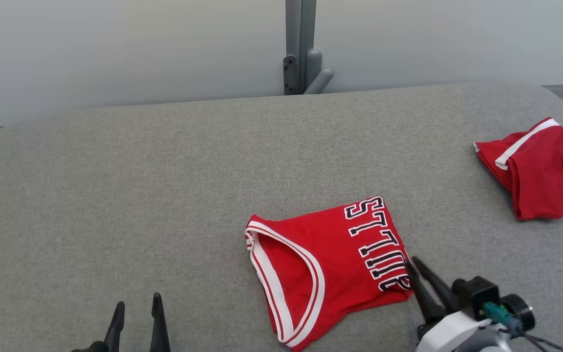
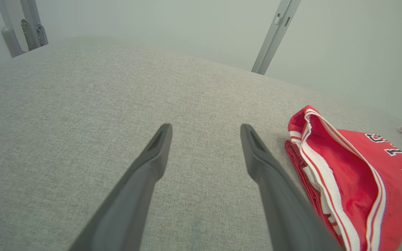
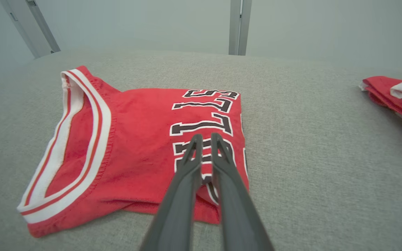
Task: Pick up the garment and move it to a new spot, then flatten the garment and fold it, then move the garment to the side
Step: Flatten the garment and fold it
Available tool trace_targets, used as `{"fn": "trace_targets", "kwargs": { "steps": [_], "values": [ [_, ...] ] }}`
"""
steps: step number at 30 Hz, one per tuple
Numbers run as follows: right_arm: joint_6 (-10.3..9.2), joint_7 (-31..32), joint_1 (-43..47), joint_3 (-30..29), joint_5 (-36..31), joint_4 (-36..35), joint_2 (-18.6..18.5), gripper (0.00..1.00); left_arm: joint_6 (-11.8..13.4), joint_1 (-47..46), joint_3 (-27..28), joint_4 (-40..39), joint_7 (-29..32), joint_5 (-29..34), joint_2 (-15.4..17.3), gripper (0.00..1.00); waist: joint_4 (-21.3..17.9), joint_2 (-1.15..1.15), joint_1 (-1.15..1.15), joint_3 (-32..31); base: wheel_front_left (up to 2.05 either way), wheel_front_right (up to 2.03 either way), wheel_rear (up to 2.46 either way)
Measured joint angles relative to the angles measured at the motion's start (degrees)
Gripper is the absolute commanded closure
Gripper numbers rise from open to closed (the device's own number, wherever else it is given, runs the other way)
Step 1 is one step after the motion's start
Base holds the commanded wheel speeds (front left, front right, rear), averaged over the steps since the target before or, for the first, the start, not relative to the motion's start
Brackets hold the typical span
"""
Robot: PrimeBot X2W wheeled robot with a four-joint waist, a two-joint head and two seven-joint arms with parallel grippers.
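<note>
The garment (image 1: 325,264) is a red jersey with white-and-red trim and black-and-white letters, lying folded on the grey fabric surface (image 1: 164,195). My right gripper (image 1: 412,262) is shut, its tips over the jersey's right edge by the lettering. In the right wrist view the shut gripper (image 3: 206,137) hovers over the letters of the garment (image 3: 134,150), with no cloth seen pinched between the fingers. My left gripper (image 1: 137,303) stands open near the front edge, left of the jersey. The left wrist view shows the open gripper (image 2: 206,129) over bare surface, with the garment (image 2: 347,174) to its right.
A second red garment with a white stripe (image 1: 540,168) lies crumpled at the far right edge, also visible in the right wrist view (image 3: 396,94). A grey metal post (image 1: 301,49) stands behind the surface against a pale wall.
</note>
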Motion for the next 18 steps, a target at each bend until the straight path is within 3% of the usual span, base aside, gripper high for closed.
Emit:
{"fn": "trace_targets", "kwargs": {
  "steps": [1, 3, 4, 5, 11, 18],
  "values": [
    [0.0, 0.0, 0.38, -1.37, -0.22, -2.04, -0.63, 0.7, 0.0, 0.27, 0.57, -0.16, 0.0, 0.27, 0.0, 0.0, -0.26, 0.0, 0.0, -0.19, 0.0, 0.0, 0.0],
    [0.0, -0.01, 0.96, -4.38, -0.62, -6.08, -1.34, 0.56, -0.01, 0.67, 1.56, -0.78, 0.0, 1.54, 0.0, 0.0, -0.73, 0.0, 0.0, -0.57, 0.0, 0.0, 0.0],
    [0.0, 0.0, 1.44, -5.92, -0.92, -7.87, -1.58, 0.33, -0.03, 0.9, 2.1, -1.0, 0.0, 2.34, 0.0, 0.0, -0.93, 0.0, 0.0, -0.81, 0.0, 0.0, 0.0],
    [0.0, -0.01, 2.01, -7.61, -1.15, -9.59, -1.67, 0.0, -0.11, 1.05, 2.58, -1.19, 0.0, 3.28, 0.0, 0.0, -1.08, 0.0, 0.0, -1.06, 0.0, 0.0, 0.0],
    [0.0, -0.01, 4.84, -18.79, -3.81, -15.55, -0.98, 0.0, -1.93, 1.58, 4.85, -1.01, 0.0, 8.35, 0.0, 0.0, -1.24, 0.0, 0.0, -2.54, 0.0, 0.0, 0.0],
    [0.0, -0.01, 6.5, -22.85, -5.27, -15.24, 0.05, 0.0, -4.27, 1.94, 5.3, -0.9, 0.0, 11.03, 0.0, 0.0, -0.5, 0.0, 0.0, -3.44, 0.0, 0.0, 0.0]
  ]
}}
